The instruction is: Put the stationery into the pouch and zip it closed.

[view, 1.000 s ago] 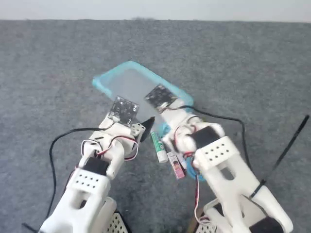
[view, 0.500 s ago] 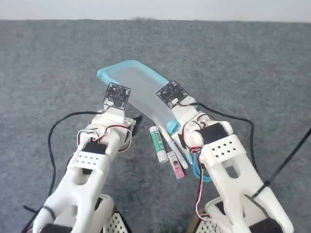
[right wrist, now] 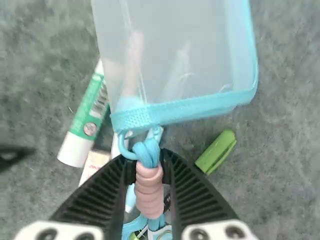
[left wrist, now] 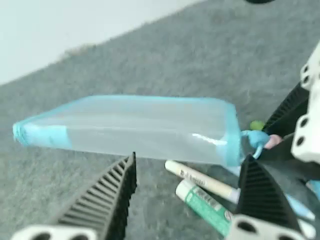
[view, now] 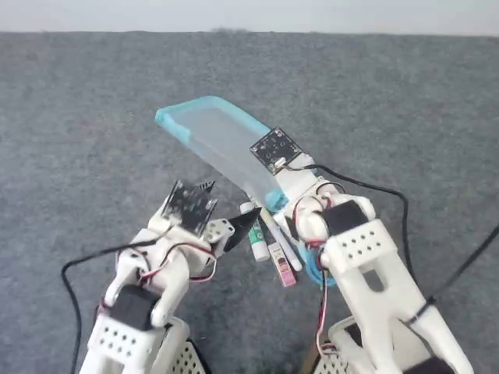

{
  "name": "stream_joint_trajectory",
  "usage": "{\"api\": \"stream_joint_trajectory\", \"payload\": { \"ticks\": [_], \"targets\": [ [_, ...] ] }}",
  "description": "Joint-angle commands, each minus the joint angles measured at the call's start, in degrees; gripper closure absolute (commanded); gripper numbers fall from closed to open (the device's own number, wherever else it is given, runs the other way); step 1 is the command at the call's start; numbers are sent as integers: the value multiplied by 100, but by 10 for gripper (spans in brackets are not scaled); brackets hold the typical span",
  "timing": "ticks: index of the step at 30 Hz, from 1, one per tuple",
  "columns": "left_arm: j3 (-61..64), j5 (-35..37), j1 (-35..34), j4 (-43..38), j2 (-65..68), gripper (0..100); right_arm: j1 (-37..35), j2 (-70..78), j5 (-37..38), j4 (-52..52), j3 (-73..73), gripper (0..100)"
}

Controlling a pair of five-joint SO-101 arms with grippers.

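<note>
Pouch (view: 222, 140), translucent with turquoise trim, hangs from my right pincer (view: 270, 204), which is clenched on the zipper pull (right wrist: 148, 182), a turquoise cord with pink beads at the end nearest the arms. From there the pouch slants out and away, and in the left wrist view its body (left wrist: 135, 127) looks lifted off the grey bench (view: 390, 101). My right arm is stretched forward with its wrist dipped over the pouch's near corner. My left arm sits folded higher and closer to its base, and its left pincer (view: 234, 227) is released, fingers spread wide with nothing between them, aimed at the stationery. The green-and-white glue stick (view: 254, 231), the white pen (view: 274, 234) just beside it and a small pink piece (view: 282, 265) lie on the bench between the two arms, outside the pouch; a green clip-like piece (right wrist: 216, 151) lies near the pouch's corner. Compared with half a second ago, my left arm has drawn back toward me and risen away from the pouch's side, while the right arm has hardly shifted. A second ago both pincers were at the pouch's near end and the pouch lay flatter.
</note>
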Motion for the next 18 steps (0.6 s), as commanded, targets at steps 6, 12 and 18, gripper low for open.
{"api": "stream_joint_trajectory", "payload": {
  "ticks": [6,12,18],
  "targets": [
    [-48,-26,53,-79,-18,687,-769,-1323,70,620,-396,992],
    [-40,-26,70,-141,114,687,-796,-1385,70,629,-378,992],
    [145,-114,97,-633,607,687,-778,-1376,70,620,-413,992]
  ]
}}
